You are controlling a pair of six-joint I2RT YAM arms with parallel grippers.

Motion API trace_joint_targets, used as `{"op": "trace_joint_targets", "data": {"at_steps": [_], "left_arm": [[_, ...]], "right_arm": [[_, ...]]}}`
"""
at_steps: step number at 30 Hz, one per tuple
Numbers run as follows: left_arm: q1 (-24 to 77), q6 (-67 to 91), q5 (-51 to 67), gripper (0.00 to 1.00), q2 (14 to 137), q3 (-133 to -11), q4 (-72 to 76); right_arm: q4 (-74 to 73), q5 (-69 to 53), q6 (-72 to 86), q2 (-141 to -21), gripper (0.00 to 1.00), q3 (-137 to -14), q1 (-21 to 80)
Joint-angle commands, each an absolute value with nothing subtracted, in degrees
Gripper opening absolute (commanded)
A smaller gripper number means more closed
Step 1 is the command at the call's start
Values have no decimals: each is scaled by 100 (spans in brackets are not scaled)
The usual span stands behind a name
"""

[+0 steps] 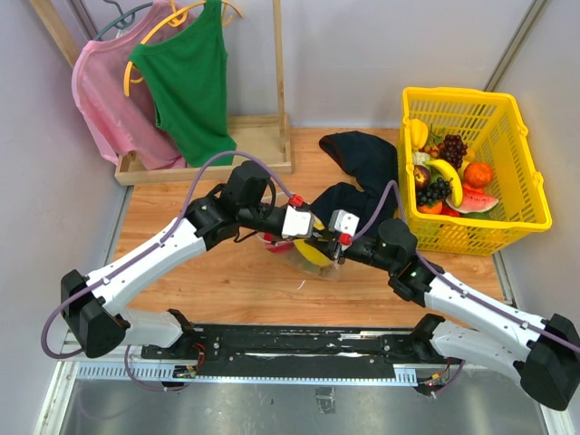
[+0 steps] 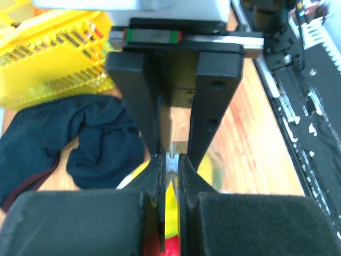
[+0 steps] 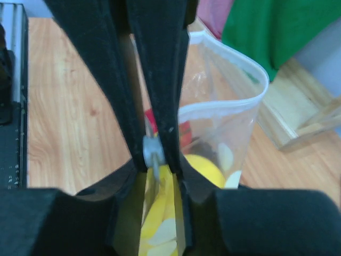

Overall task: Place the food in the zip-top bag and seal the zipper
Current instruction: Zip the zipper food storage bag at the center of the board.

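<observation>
Pinching the zip-top bag [image 3: 226,133] by its mouth edge, my left gripper [image 2: 170,161] is clenched tight on the clear film, its fingers all but meeting. My right gripper [image 3: 161,173] faces it tip to tip from the right. Its fingers are slackened to a narrow gap with the same edge between them; whether they press the film I cannot tell.

The bag stands at the middle of the wooden table [image 1: 227,281], just near of the dark navy cloth [image 1: 367,154]. Its zipper [image 3: 224,108] gapes unsealed in a loop beyond my fingers. Inside lie a yellow fruit [image 3: 205,168] and something red [image 3: 184,129].

At the far right sits the yellow basket [image 1: 536,204], well apart, holding grapes [image 1: 451,145], a banana [image 1: 449,177] and other fruit. A green top [image 1: 186,82] and a pink one [image 1: 100,91] hang at the far left.
</observation>
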State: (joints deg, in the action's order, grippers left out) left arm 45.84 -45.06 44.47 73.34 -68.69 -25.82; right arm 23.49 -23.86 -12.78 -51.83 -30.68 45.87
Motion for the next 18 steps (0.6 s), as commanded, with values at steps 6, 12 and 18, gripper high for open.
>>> {"op": "trace_joint_targets", "data": {"at_steps": [6, 12, 18], "left_arm": [[4588, -4320, 4298, 0, 7044, -6747, -2664], [4588, -4123, 3856, 1, 6850, -6621, -2664], [4588, -3960, 3380, 0, 6817, -6658, -2681]], "right_arm": [[2855, -2155, -1086, -5085, 1, -3033, 4476], [2786, -2448, -909, -4847, 1, -2931, 4243], [2803, -2679, -879, -4781, 1, -2921, 4236]]}}
